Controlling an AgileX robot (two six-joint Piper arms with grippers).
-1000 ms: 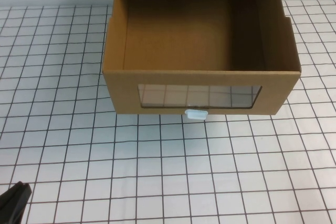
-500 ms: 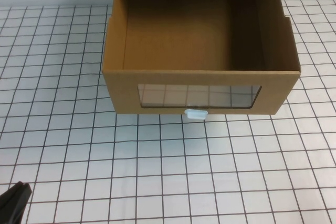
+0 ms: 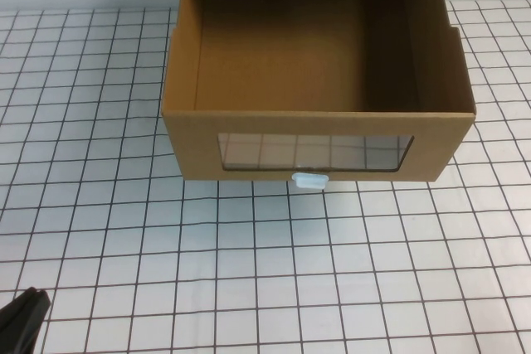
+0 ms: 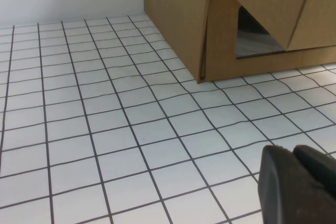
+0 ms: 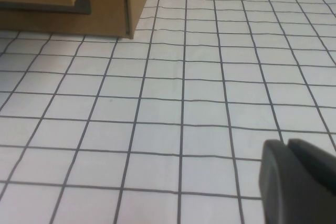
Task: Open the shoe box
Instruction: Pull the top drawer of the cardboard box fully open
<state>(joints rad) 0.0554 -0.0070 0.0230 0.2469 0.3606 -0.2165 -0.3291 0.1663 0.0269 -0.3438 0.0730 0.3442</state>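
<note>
Gaping at the top, the brown windowed cardboard shoe box [image 3: 199, 143] looks opened; the left end effector [image 3: 21, 317] and right end effector [image 5: 287, 148], both shut and empty, sit well off its front, likely parked.

Light: bright, even and white, falling from above onto the counter [image 3: 265, 288], with no hot spots.
Shade: the inside of the shoe box [image 3: 319, 134] is dimmer, darkest on the inner wall on the right tool's [image 5: 286, 146] side.
Shadows: soft and thin, only at the foot of the box, well ahead of both tools.
Reflection: the window [image 3: 315, 152] mirrors the counter's grid lines faintly.
Focus: the left tool [image 4: 290, 153] and the right tool are dark, soft-edged masses close to the lens, while the grid beyond them is crisp.
Distortion: the grid lines bow slightly toward the edges.
</note>
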